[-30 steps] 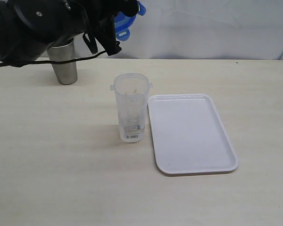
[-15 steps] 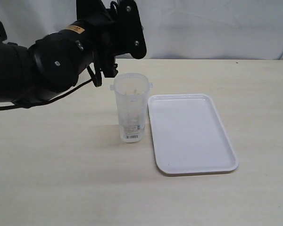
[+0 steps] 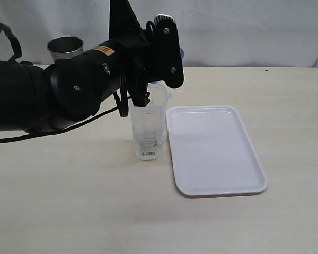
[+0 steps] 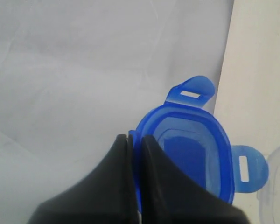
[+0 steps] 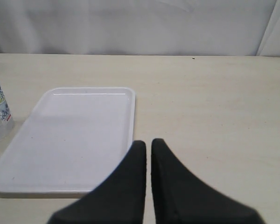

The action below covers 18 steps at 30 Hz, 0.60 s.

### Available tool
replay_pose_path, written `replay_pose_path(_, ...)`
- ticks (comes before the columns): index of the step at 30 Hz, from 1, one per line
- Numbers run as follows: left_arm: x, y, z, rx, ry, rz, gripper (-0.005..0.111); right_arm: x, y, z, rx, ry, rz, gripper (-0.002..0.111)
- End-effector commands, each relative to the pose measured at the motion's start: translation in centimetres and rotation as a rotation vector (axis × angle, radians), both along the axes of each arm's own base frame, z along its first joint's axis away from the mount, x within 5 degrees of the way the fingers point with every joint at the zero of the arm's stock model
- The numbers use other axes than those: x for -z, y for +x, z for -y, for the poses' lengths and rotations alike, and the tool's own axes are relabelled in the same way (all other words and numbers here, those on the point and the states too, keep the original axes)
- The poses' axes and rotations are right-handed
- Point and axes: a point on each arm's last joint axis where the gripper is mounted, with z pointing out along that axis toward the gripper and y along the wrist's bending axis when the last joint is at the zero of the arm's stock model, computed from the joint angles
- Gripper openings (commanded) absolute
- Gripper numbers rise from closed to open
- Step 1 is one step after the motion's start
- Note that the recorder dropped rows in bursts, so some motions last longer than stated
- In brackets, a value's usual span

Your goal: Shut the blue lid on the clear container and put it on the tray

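White tray (image 3: 217,151) lies flat on the table. Clear container (image 3: 148,132) stands upright just beside its left edge. Left gripper (image 4: 134,137) is clamped on the blue lid (image 4: 196,154), close above the container's mouth. Right gripper (image 5: 148,142) is pinched together, holding nothing. Steel cup (image 3: 63,46) stands farthest back.

Robot lab test bench, staged setup. Black robot arm (image 3: 69,95) over pale wood-grain tabletop (image 3: 69,201). Wrinkled white cloth backdrop (image 3: 244,32) hung just beyond left gripper (image 4: 134,137), closing off table's far edge. Few props only: clear container (image 3: 148,132) under gripper, white tray (image 3: 212,148) beside it, steel cup (image 3: 65,46) behind arm.
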Motion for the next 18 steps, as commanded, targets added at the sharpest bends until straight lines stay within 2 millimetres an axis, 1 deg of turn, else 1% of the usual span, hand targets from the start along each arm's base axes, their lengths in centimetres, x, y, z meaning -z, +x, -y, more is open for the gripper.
replay_pose_path(1,0.2,-0.2,0.1,0.003,-0.017,-0.029,0.0,0.1,0.0,0.0,0.005,-0.005,0.002,0.004)
replay_pose_path(7,0.1,-0.2,0.1,-0.002,-0.019,-0.023,0.0,0.1,0.0,0.0,0.005,-0.005,0.002,0.004)
replay_pose_path(13,-0.9,0.4,-0.8,-0.095,-0.057,0.082,0.0,0.1,0.0,0.0,0.005,-0.005,0.002,0.004)
replay_pose_path(15,-0.5,0.8,-1.1,-0.09,-0.079,0.029,0.0,0.1,0.0,0.0,0.005,-0.005,0.002,0.004)
replay_pose_path(18,0.4,1.7,-1.8,-0.11,-0.064,-0.003,0.0,0.1,0.0,0.0,0.005,-0.005,0.002,0.004)
